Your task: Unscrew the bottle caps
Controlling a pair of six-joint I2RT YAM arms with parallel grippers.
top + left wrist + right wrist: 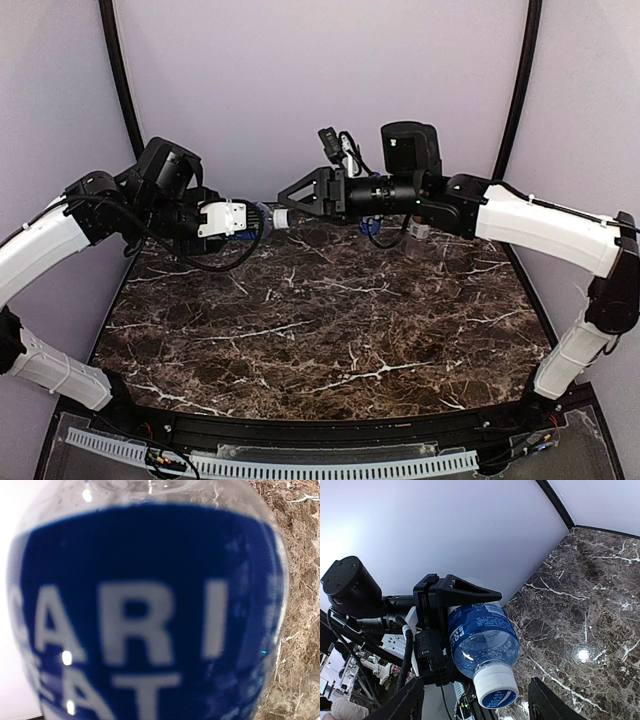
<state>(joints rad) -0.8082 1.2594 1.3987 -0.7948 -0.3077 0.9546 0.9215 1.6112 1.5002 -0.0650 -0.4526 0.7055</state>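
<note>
My left gripper [250, 217] is shut on a clear bottle with a blue label [480, 635] and holds it level above the back of the table, neck pointing right. The label fills the left wrist view [145, 610], so my left fingers are hidden there. The bottle's white cap [495, 690] is on the neck; it also shows in the top view [282, 218]. My right gripper [480, 705] is open, a finger [412, 700] on each side of the cap with gaps between. The other bottles and caps are mostly hidden.
Behind my right arm, at the back of the marble table [320, 330], a blue-labelled thing [371, 229] and a clear bottle [417, 232] partly show. Grey walls and black poles close the space on three sides.
</note>
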